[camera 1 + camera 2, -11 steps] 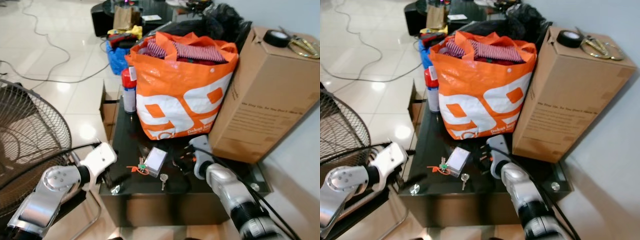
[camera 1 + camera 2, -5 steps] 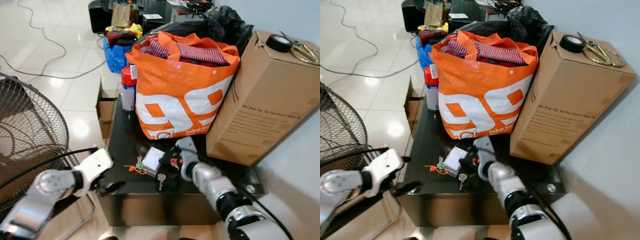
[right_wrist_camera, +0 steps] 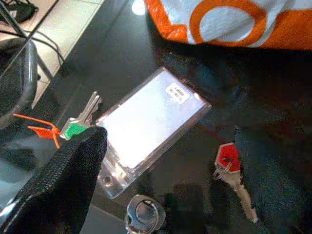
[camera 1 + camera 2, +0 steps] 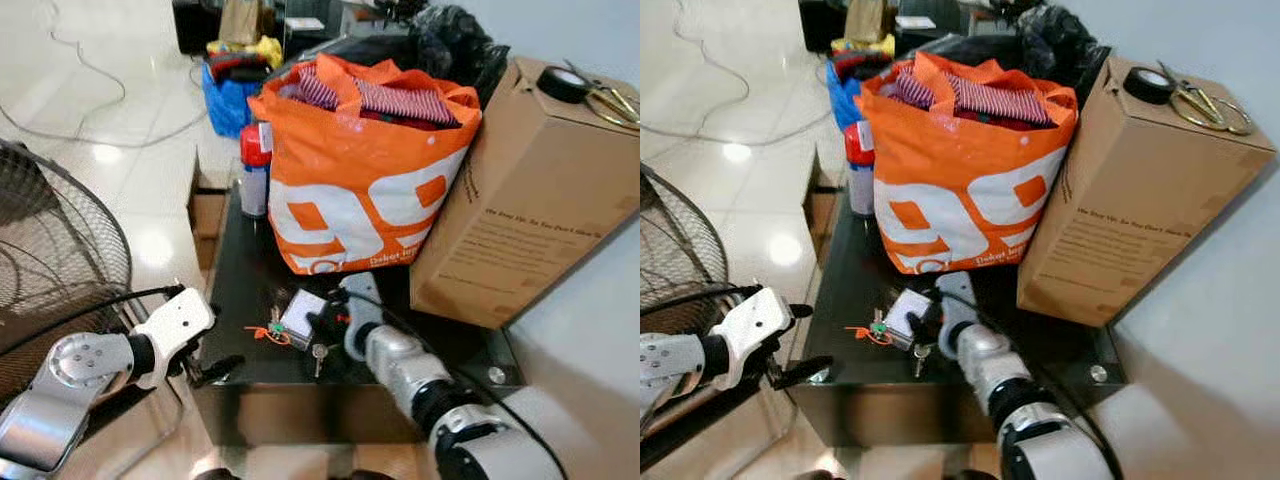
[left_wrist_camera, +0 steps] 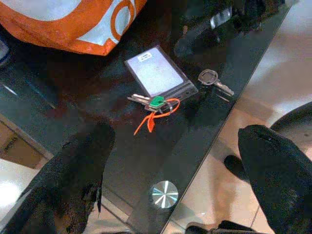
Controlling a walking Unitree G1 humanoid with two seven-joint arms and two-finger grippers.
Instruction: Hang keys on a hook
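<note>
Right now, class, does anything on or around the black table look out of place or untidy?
Yes. Keys lie scattered on the black table: a green-tagged bunch, a loose silver key at the very edge and a red-capped key, none hung. Scissors and a tape roll sit atop the tilted cardboard box.

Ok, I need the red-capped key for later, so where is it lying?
The red-capped key lies on the black glass table, just in front of the orange bag, right of the clear card holder.

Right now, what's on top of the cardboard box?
On the cardboard box: a black tape roll and gold-handled scissors. The far end of the top runs out of view.
</note>
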